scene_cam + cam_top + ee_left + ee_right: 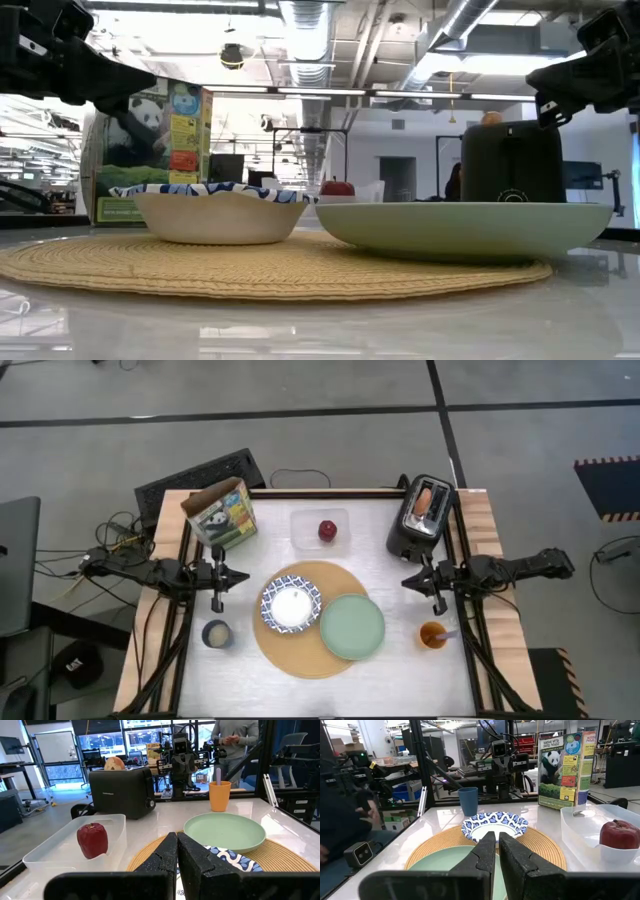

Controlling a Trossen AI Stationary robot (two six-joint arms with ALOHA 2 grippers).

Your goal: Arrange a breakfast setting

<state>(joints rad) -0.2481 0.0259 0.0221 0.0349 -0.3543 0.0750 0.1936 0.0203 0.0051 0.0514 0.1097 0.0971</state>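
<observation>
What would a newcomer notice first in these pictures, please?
The round tan mat at the table's centre, carrying the blue-and-white bowl and pale green plate side by side. Behind it, a red apple sits in a clear container, between the panda cereal box and black toaster.

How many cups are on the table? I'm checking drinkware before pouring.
2. A blue cup sits near the left gripper, and an orange cup near the right gripper. None appear hidden.

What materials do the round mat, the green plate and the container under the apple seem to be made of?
Round mat: woven straw or similar fibre, with coiled ridges showing. Pale green plate: matte, probably ceramic or melamine. Container: translucent plastic.
</observation>
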